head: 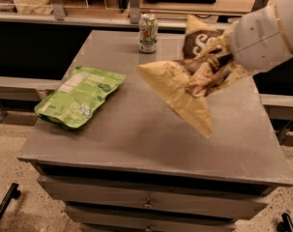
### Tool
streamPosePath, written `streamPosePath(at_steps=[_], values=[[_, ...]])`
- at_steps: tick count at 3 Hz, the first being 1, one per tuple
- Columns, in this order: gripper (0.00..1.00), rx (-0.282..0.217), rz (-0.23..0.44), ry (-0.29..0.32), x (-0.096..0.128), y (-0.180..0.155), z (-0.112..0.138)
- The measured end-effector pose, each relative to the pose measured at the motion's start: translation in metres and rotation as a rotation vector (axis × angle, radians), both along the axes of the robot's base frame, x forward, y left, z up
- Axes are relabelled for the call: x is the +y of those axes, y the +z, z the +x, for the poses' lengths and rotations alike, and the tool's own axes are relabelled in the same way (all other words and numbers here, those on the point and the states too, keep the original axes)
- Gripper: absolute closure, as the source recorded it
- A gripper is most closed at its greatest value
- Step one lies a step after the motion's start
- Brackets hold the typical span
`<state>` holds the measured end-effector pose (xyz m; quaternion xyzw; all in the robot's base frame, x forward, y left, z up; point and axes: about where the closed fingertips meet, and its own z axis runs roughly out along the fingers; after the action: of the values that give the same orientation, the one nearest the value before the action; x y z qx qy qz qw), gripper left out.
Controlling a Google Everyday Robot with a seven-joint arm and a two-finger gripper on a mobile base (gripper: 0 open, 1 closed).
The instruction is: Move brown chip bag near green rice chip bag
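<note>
You have a broad grey flat-topped drawer cabinet [136, 134] filling the view, and its top serves as both pick-up and set-down ground. The robot's bulky white arm [267, 33] reaches in over the right half from the right edge, so the load hangs above the top rather than beyond it.

At the arm's end your gripper [211, 70] is clamped on the brown chip bag [177, 88], a large crinkly tan-yellow snack bag with a dark brown centre panel and white lettering. The fingers pinch its crumpled middle, which is why the bag folds and its long tan corner droops toward the surface, apparently without touching. You hold it clear, it seems, so that it can travel without dragging.

Well apart to the left lies the green rice chip bag [80, 96], a flat lime-green pouch with a white label patch. It rests near the cabinet's left edge and is the mark to aim for.

A small upright silver-and-green drink can [148, 33] stands at the back edge, behind any straight line between the two bags, so the crossing looks open.
</note>
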<state>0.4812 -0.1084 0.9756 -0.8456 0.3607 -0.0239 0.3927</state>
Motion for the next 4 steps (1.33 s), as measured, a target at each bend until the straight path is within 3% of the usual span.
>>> streamPosePath(at_steps=[2,3,4], values=[[1.00,-0.008,0.070,0.262,0.096,-0.004,-0.007],[1.00,0.001,0.085,0.336,0.122,-0.006,-0.007],[1.00,0.028,0.084,0.373,0.143,-0.011,0.001]])
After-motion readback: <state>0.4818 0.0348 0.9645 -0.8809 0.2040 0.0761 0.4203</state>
